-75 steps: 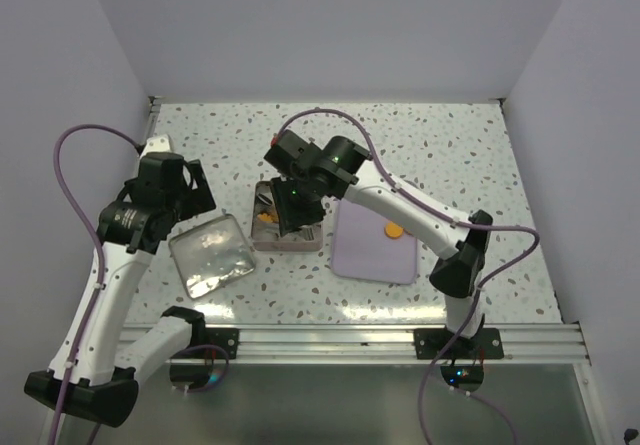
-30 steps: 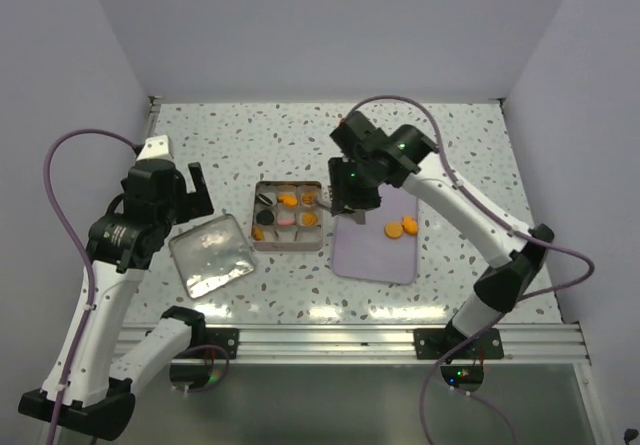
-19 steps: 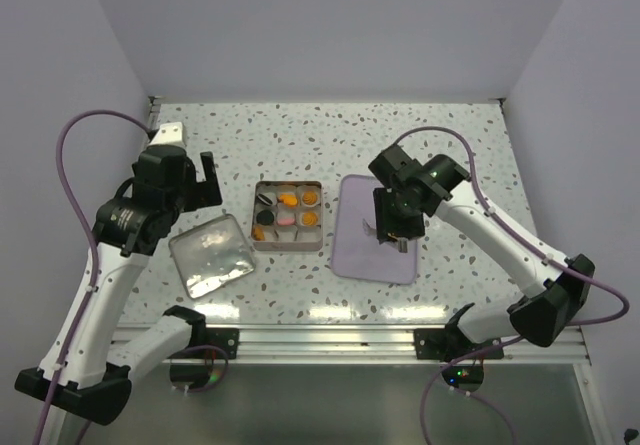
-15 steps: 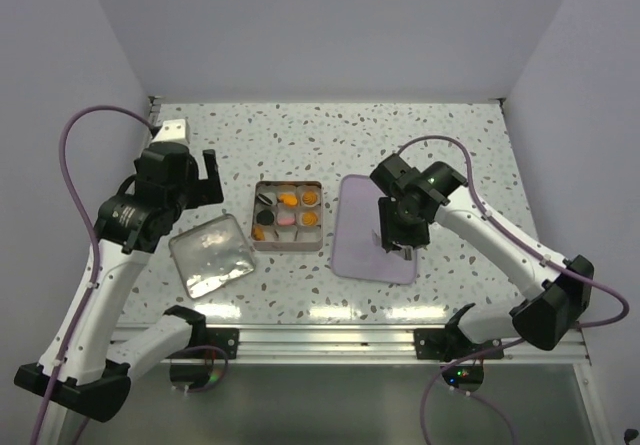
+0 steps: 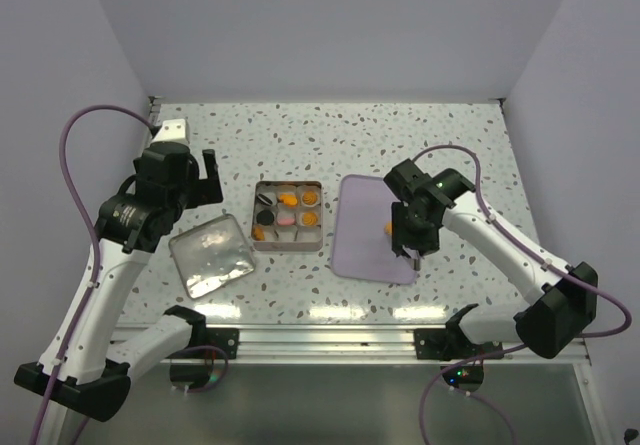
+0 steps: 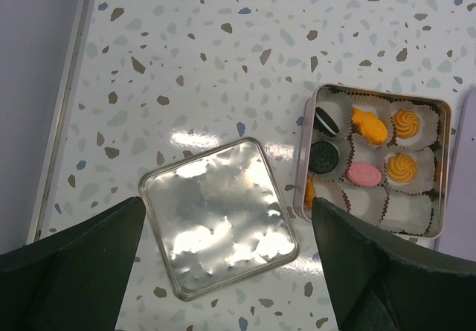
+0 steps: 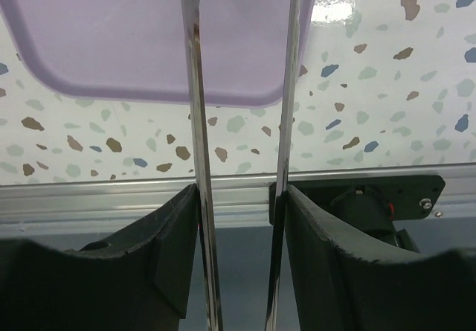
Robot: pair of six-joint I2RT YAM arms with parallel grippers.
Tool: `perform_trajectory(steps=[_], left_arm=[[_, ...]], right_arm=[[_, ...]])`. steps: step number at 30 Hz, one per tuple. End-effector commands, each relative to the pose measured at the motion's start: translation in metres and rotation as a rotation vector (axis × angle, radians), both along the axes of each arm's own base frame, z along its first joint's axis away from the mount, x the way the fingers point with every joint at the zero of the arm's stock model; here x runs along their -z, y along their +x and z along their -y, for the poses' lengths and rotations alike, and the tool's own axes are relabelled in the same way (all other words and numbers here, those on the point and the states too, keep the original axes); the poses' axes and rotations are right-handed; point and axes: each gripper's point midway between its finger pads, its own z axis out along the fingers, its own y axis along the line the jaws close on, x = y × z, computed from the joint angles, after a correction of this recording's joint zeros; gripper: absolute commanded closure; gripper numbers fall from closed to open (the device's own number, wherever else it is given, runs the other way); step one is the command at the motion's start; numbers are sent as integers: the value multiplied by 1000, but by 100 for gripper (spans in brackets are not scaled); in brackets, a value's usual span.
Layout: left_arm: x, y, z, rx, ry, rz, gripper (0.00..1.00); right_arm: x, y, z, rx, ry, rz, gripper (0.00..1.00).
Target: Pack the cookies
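An open square tin point(image 5: 256, 227) holds several cookies in white paper cups: orange ones point(image 6: 402, 167), two black point(image 6: 325, 119) and one pink point(image 6: 363, 173). One orange cookie point(image 5: 390, 228) lies on the purple mat point(image 5: 365, 250), right beside my right gripper point(image 5: 412, 233). The right gripper point(image 7: 239, 197) is shut on metal tongs point(image 7: 195, 123). The tongs' blades stand apart, with their tips out of the wrist view. My left gripper point(image 5: 205, 180) is open and empty, high above the tin's lid point(image 6: 217, 216).
The silver lid point(image 5: 210, 255) lies flat left of the tin. The mat's near edge point(image 7: 149, 85) lies close to the aluminium rail point(image 5: 400, 340) at the table's front. White walls enclose the speckled table.
My right arm has swung from the tin over to the purple mat and drawn toward its near right part. Two cookies showed on the mat earlier; one shows now. The left arm rose slightly.
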Motion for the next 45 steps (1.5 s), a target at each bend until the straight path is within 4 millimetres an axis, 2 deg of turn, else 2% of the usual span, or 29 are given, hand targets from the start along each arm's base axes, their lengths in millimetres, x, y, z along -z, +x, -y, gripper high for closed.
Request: perform_trajectory(steps=[1,9,19,26,30,31,33,34,36,37,38,41,43,45], left_arm=[[-19,6,-1,-2,11,63,0],[-22,12,-1,-9,18,62,0],[-21,12,-3,-20,29,58,0],[-22,12,-3,-24,26,57,0],[-22,14,-1,-23,15,53,0],[-23,15,1,-16,9,54,0],[-23,16,5,-9,-12,56,0],[-26,18,6,-6,-22,66,0],[-26,20,10,0,-42,68,0],[-28,21,13,6,-54,73,0],[-28,22,15,7,-63,71,0],[-28,25,18,11,-81,68,0],[-27,25,20,15,-89,66,0],[-27,25,21,16,-98,67,0]], right_arm=[[-4,9,-8,-6,62,45,50],[-3,21,-12,-5,78,43,50],[12,23,-12,2,101,4,53],[4,23,-15,-2,124,6,58],[-16,31,-25,-11,173,33,60],[-29,38,-30,-13,192,68,60],[-40,46,-35,-27,202,86,61],[-53,54,-40,-33,223,123,62],[-63,59,-51,-59,252,124,62],[-77,66,-59,-74,278,156,62],[-83,67,-63,-86,285,160,62],[-105,72,-86,-138,316,196,62],[-118,72,-110,-186,341,213,62],[-123,61,-137,-246,374,206,62]])
